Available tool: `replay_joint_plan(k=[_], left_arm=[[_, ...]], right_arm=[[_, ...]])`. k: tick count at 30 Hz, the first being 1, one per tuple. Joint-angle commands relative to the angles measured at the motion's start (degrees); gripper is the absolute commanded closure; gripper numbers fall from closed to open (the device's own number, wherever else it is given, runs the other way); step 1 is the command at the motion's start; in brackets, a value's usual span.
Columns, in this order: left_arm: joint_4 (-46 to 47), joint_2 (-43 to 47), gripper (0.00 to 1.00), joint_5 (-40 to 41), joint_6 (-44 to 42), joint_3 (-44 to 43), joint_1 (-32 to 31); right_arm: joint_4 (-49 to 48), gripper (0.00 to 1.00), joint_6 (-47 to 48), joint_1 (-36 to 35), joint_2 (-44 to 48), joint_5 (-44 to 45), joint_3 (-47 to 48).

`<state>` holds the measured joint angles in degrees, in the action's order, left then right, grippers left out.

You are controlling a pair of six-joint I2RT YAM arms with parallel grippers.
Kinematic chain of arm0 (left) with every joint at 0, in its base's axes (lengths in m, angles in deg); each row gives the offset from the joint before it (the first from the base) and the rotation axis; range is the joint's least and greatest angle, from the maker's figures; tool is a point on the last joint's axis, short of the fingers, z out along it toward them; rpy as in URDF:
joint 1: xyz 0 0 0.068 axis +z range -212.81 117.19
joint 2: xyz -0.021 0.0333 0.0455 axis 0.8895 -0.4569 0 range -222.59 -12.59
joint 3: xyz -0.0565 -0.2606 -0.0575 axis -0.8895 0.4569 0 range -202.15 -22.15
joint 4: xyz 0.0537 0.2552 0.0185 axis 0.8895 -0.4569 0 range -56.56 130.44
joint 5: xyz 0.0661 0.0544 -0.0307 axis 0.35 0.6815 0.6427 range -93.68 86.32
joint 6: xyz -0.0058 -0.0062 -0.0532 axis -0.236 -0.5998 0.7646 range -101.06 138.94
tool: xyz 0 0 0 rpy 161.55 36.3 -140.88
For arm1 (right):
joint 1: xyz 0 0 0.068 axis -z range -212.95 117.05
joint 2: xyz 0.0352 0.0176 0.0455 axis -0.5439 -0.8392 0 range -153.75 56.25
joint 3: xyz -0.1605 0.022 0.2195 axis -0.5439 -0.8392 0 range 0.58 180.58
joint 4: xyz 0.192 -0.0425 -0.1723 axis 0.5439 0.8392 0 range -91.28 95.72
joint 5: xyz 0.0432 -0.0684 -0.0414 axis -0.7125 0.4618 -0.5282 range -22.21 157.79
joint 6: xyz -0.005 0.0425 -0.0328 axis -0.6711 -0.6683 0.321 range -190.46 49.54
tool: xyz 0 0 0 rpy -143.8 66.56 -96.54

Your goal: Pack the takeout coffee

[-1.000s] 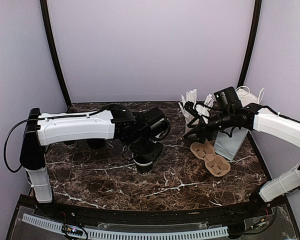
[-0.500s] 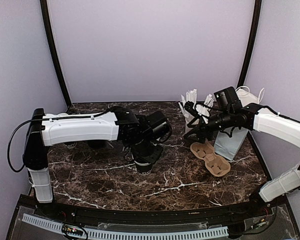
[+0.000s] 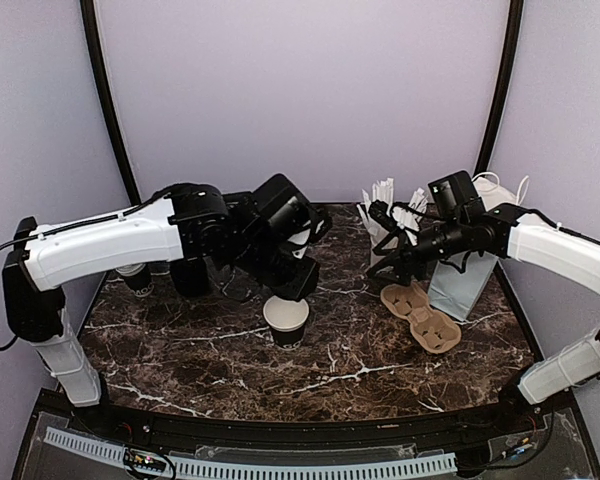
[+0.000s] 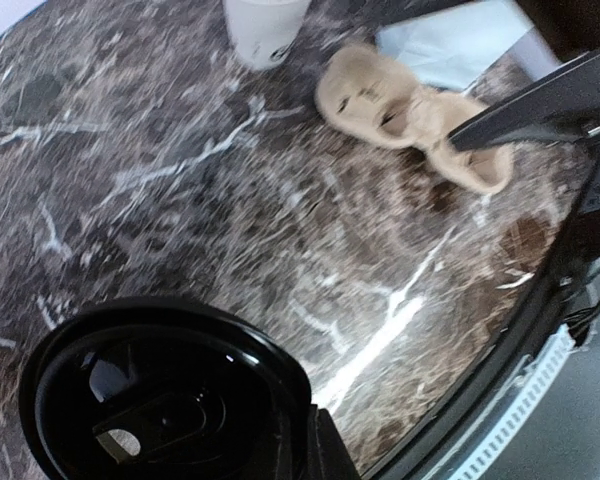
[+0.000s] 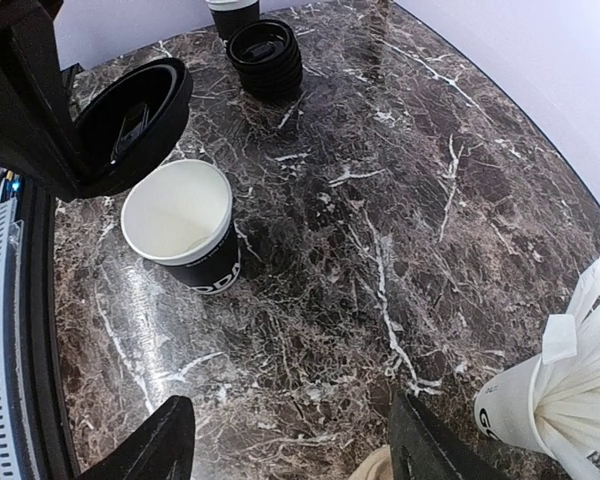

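Note:
The coffee cup (image 3: 286, 322), dark sides and white inside, stands open and lidless on the marble table; it also shows in the right wrist view (image 5: 185, 235). My left gripper (image 3: 294, 274) hangs above and just behind it, shut on a round black lid (image 5: 130, 118). That lid fills the lower left of the left wrist view (image 4: 160, 400), tilted, with the gripper (image 4: 290, 440) clamped on its rim. My right gripper (image 3: 385, 268) is open and empty beside the cardboard carrier; its fingertips (image 5: 150, 450) frame bare marble.
A tan cardboard cup carrier (image 3: 420, 318) lies right of centre, with a pale blue paper bag (image 3: 460, 285) behind it. A white cup of white sticks (image 3: 385, 225) stands at the back. A stack of black lids (image 5: 265, 55) and another cup (image 3: 135, 278) sit at the left.
My left gripper has risen and pulled back from the cup with the black lid still in it, uncovering the cup's white inside. The right arm has not moved.

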<state>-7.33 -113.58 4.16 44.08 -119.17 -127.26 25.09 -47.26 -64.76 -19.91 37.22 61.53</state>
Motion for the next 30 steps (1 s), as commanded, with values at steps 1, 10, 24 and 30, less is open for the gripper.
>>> replay_joint_plan(k=[1, 10, 24, 30], left_arm=[[13.9, 7.5, 0.97, -11.5, -5.3, 2.6, 0.0], [43.6, 15.1, 0.97, -35.5, -1.8, 9.7, 5.3], [91.3, 17.7, 0.97, -53.0, 27.3, 27.7, 16.0], [99.8, 16.9, 0.97, -53.3, 33.9, 30.6, 16.8]], right_arm=[[2.9, 0.31, -0.1, 0.2, 0.6, -5.5, 6.1], [10.9, 0.19, -0.2, 0.1, -2.6, -21.4, 20.6], [12.9, 0.07, -3.1, -9.0, -7.5, -10.6, 34.5], [11.1, 0.01, -5.2, -9.8, -9.0, -7.5, 37.3]])
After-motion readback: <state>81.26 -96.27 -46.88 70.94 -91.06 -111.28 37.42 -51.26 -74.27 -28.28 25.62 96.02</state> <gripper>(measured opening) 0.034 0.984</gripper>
